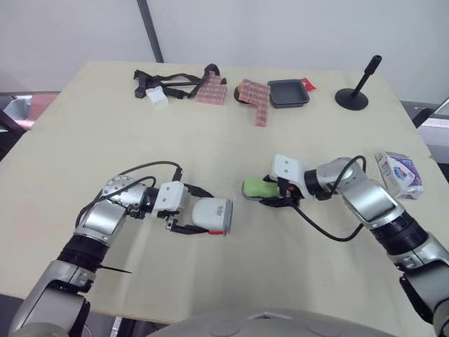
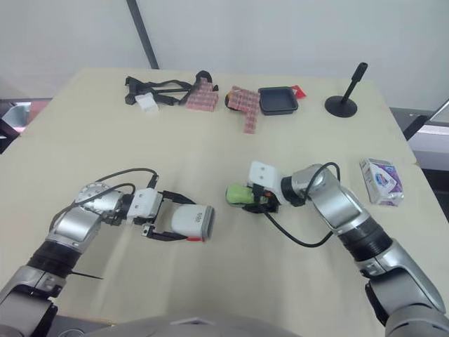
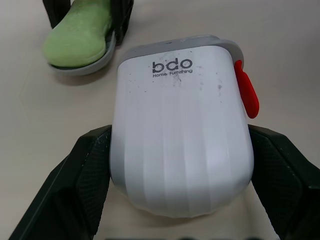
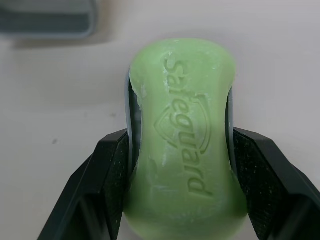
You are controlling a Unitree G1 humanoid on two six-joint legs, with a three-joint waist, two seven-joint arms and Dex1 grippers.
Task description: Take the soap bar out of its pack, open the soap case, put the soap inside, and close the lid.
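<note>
My left gripper (image 1: 205, 213) is shut on the white soap case lid (image 1: 212, 215), which lies on its side on the table with a grey rim and a red tab (image 3: 247, 94); its fingers (image 3: 82, 180) press both flanks. Just to the right, my right gripper (image 1: 269, 192) is shut on the grey case base (image 3: 95, 62) with the green soap bar (image 1: 257, 187) lying in it. The soap's embossed face (image 4: 182, 145) shows between the fingers (image 4: 105, 185). The lid's open end faces the soap, a short gap apart. The purple and white soap pack (image 1: 398, 174) lies at the right edge.
At the far side of the table (image 1: 210, 147) lie black straps (image 1: 168, 81), a white block (image 1: 158, 98), red patterned packets (image 1: 210, 93) (image 1: 257, 102), a black tray (image 1: 287, 93) and a black stand (image 1: 353, 95).
</note>
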